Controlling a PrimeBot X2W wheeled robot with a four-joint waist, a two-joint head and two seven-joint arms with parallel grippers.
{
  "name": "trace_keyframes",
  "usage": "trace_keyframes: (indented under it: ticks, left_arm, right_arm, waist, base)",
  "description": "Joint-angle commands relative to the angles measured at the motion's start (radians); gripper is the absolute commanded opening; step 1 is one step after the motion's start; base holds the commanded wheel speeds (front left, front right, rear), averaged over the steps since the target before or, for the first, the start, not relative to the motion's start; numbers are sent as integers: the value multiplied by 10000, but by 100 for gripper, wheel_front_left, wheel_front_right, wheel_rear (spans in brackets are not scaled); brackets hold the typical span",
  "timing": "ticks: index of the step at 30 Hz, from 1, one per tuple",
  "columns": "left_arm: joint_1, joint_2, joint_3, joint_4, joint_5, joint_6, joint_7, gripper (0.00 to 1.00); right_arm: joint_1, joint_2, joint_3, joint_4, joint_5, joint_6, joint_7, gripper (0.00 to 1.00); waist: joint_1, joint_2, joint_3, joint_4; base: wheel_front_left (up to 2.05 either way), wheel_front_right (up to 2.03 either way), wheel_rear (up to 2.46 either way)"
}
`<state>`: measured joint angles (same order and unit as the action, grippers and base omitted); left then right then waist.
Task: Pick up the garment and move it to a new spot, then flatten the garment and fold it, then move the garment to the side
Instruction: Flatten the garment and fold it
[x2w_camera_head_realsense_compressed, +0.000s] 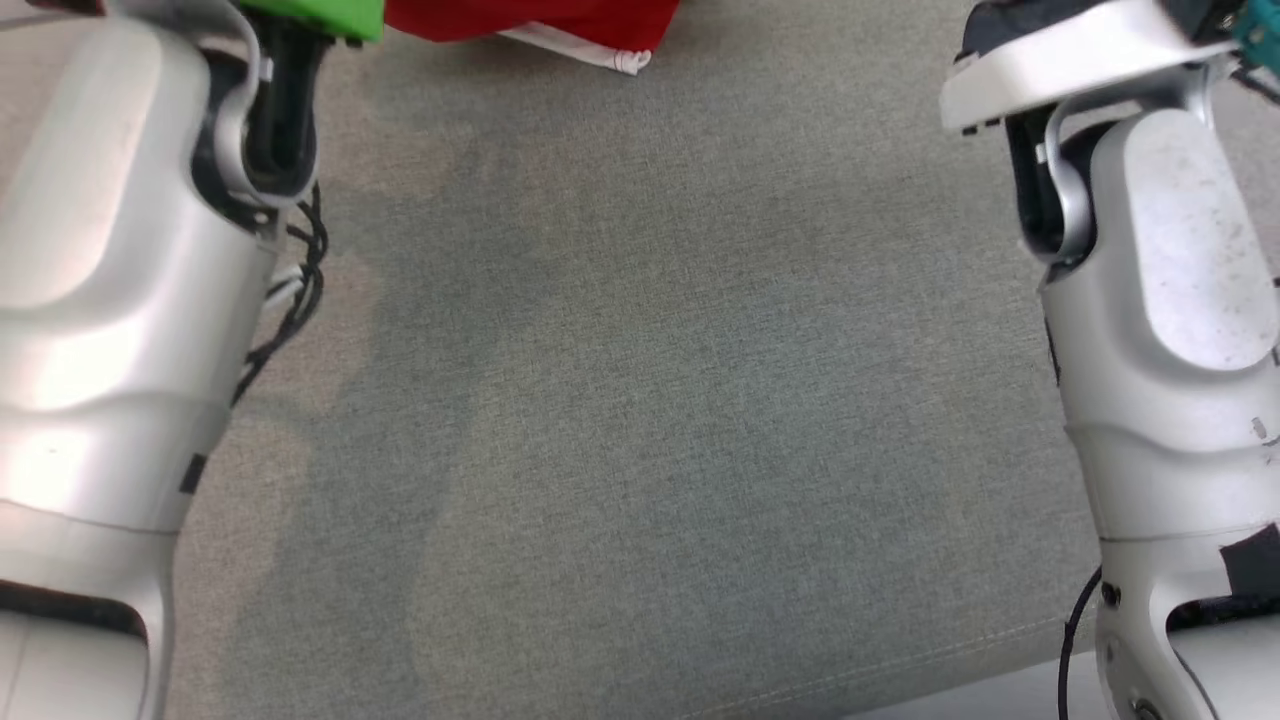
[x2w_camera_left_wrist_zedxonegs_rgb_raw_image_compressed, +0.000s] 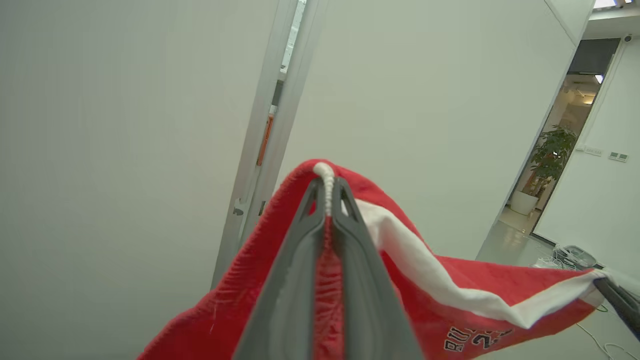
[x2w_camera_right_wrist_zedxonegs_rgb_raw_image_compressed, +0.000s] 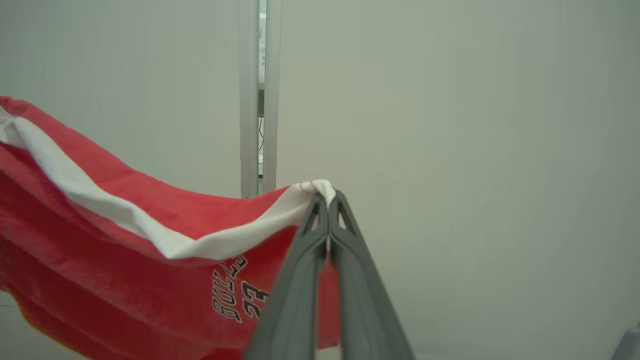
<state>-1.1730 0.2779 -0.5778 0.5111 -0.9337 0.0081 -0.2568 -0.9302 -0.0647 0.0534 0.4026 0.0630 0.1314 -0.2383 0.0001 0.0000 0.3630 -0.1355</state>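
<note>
Item: red garment (white trim, soft, light) — we see it slung at the head view's top edge, aloft between grippers. Left gripper clenched on trim edge; right gripper likewise. We judge hem corners the best hold — cloth sags, drapes.

- Garment: red cloth, matt, with a coarse, nubbly weave. The white band along its edge looks smoother.
- Left gripper and right gripper: dark grey plastic, matt and smooth.
- Forearms: pale plastic shells with a soft sheen. The right one is scuffed and speckled.
- Cover: grey woven cloth, matt, finely grained.
- Walls: smooth, matt.
- Floor: glossy.
</note>
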Motion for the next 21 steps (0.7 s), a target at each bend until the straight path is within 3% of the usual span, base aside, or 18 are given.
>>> trace_keyframes:
  ticks: [1, 7, 14, 21]
  left_arm:
    - [419, -64, 61, 151, 89, -126, -57, 0]
    - [2479, -697, 1461, -651, 1002, -628, -82, 0]
    - [5521, -1548, 3205, -3142, 2312, -1015, -85, 0]
    - [8164, -1912, 3242, -4942, 2899, -1213, -79, 0]
  right_arm:
    - [275, 29, 9, 257, 95, -14, -106, 0]
    - [1521, 84, -241, 419, 645, -14, -276, 0]
    - [3889, 120, -774, -1597, 1355, -14, -276, 0]
    - [6378, 123, -1281, -3771, 1453, -14, -279, 0]
  waist:
    - [-1, 0, 618, -121]
    - [-1, 0, 585, -38]
    - [-1, 0, -100, 90]
    - [-1, 0, -1055, 344]
  base:
    - [0, 0, 0]
    - [0, 0, 0]
    - [0, 0, 0]
    - [0, 0, 0]
